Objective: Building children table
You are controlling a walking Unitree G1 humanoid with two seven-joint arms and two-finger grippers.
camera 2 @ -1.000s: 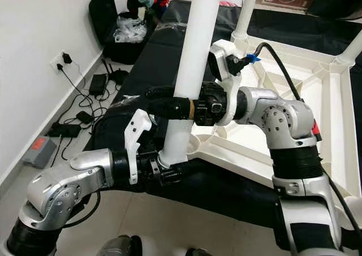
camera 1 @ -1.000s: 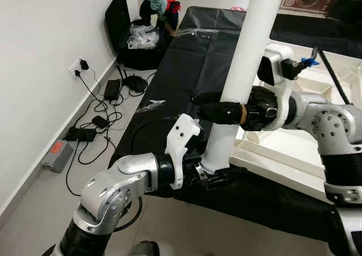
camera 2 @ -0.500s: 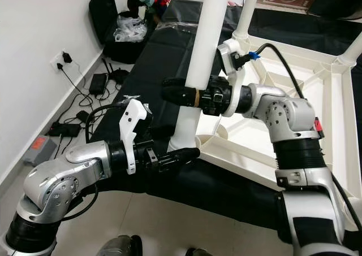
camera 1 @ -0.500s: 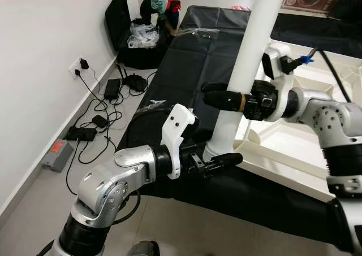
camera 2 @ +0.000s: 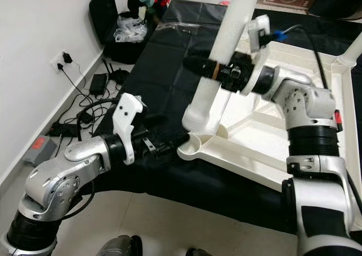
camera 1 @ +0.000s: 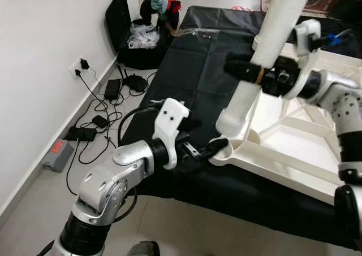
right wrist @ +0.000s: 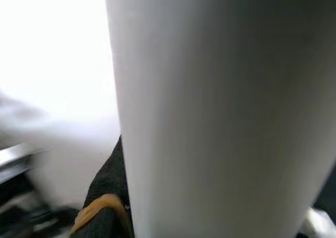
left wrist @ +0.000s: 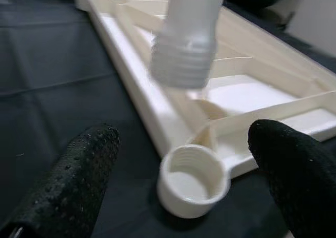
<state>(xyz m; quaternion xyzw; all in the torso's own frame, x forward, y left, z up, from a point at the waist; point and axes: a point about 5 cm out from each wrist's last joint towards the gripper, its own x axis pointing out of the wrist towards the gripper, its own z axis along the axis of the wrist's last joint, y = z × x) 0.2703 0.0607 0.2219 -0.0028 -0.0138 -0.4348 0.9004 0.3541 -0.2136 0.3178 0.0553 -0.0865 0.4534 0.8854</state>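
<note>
1. the left claw [left wrist: 173,159] is sitting low in the middle of the left eye frame, its two black fingers [left wrist: 73,180] spread wide apart to either side of the round threaded socket [left wrist: 193,188] at the near corner of the white table frame [camera 1: 294,160]. it is clamping nothing; it has let go of the leg and is moving away.
2. the white table frame is lying upside down on the black-covered tabletop [camera 1: 186,69], so its sockets are facing up to take the legs.
3. the white table leg [camera 1: 257,69] is hanging just above and slightly behind the socket, not yet seated. its long axis is running near upright, tilting toward the upper right of the frame, with the threaded end [left wrist: 181,59] pointing down at the socket.
4. the right claw [camera 1: 257,74] is clamped around the leg partway up, holding it from the side so the threaded end stays free.
5. another leg [camera 2: 353,55] is already standing at a far corner, at the right edge.
</note>
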